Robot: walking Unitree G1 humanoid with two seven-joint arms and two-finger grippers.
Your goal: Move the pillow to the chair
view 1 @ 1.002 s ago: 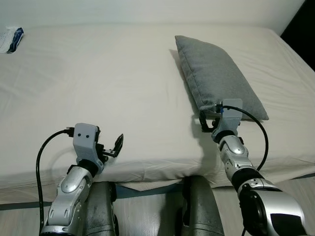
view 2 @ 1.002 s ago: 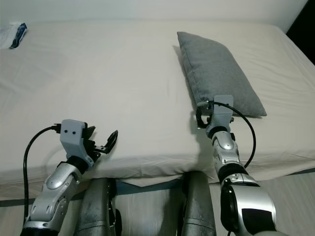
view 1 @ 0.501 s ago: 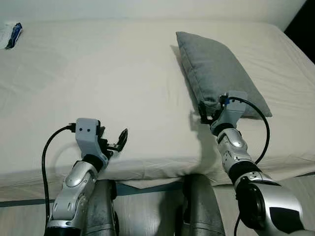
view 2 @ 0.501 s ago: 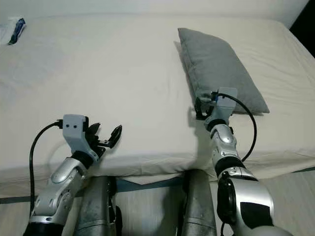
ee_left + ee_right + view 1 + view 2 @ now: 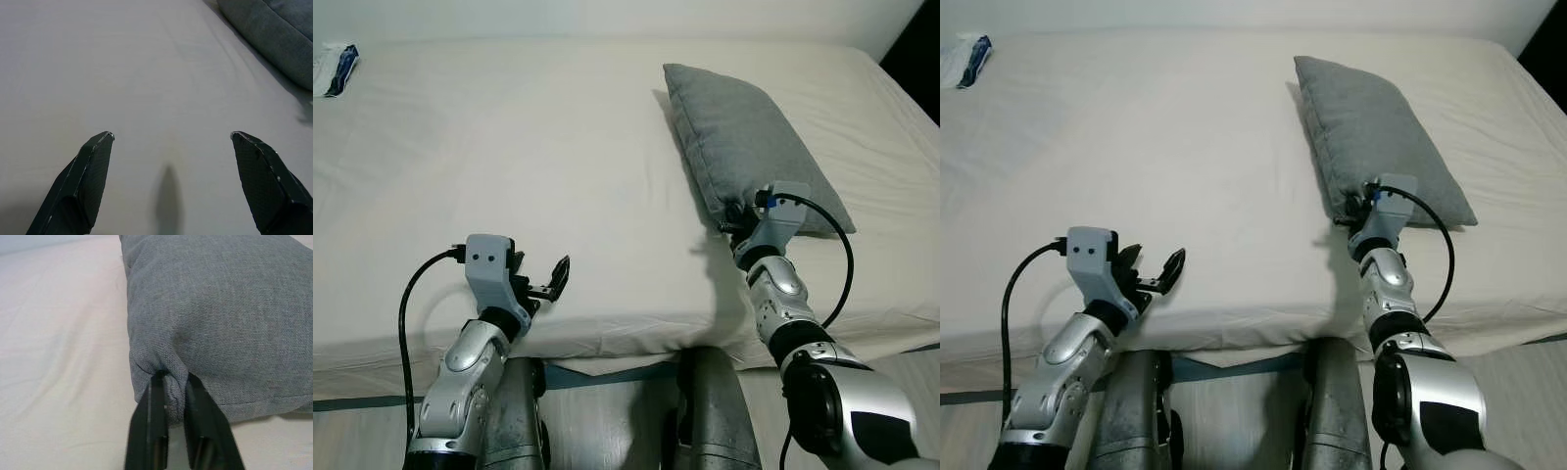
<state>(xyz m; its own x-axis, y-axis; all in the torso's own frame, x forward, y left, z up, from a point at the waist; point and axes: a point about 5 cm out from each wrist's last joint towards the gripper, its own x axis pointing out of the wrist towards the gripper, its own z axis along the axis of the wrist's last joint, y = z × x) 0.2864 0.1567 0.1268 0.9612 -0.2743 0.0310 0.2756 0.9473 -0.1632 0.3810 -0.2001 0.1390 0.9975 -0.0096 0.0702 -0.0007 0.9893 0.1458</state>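
Since a second ago: right gripper (image 5: 168,396) advanced from just short of the pillow's near corner to a closed pinch on it; left gripper (image 5: 171,147) idle.

Item 1. Grey woven-fabric rectangular pillow (image 5: 744,137): lies flat on the bed, long axis running away from the right gripper. Near corner bunched between the two black fingers (image 5: 151,426), the fabric puckering at the pinch. Corner likely chosen because the soft body is too thick to span.

Item 2. Right gripper: pressed together on that corner fold, low against the mattress, arm reaching forward over the bed edge.

Item 3. Left gripper: spread wide, nothing between its fingers, hovering over bare sheet well apart from the pillow, presumably held ready for support.

Item 4. Cream-sheeted bed (image 5: 509,147): carries the pillow. Small white-and-blue packet (image 5: 335,69) far beyond the left gripper.

Chair: location not established. Lift not yet begun.
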